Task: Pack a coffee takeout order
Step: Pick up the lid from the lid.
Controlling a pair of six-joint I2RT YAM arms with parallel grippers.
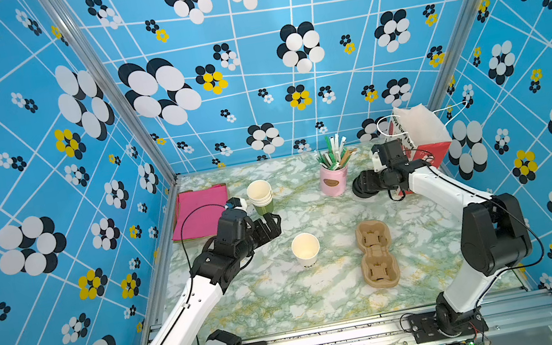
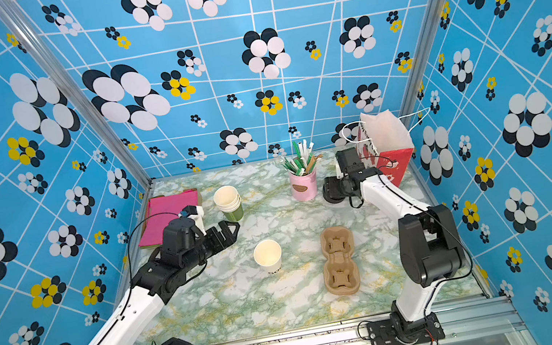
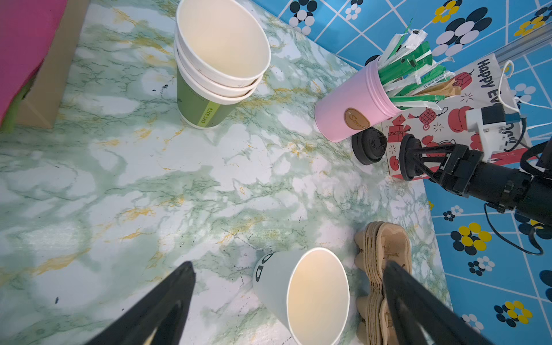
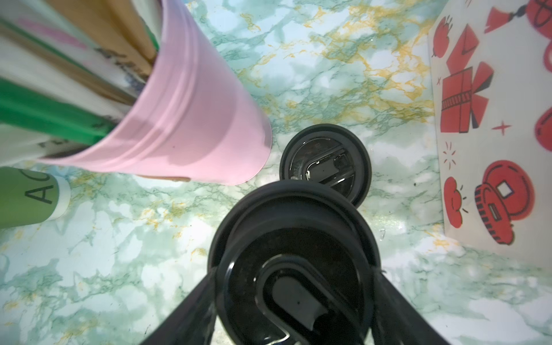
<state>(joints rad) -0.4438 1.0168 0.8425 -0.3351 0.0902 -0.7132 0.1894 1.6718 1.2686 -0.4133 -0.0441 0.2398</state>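
The right gripper was pinching a black lid across its rim, one finger on each side. The lid's top face was turned toward the wrist rather than lying level. Just past the fingertips a second lid lay flat on the table, apart from the held one. The pink tub of straws stood on one flank of the claw and the paper bag on the other.

Straight back from the claw, toward the arm's base, lay the brown pulp cup holder, its long axis running along that same line. The paper cup that this lid looked meant for stood well away from the claw, back and across toward the other arm. It was upright, mouth open, unlidded, near the holder but not touching it. The carry would likely run back and inward, with the lid levelled over the rim.

The left gripper, jaws spread wide and empty, hung much nearer the cup, off to its left and well above the table. The right arm was reached far out, forearm low, wrist aimed sideways at the tub.
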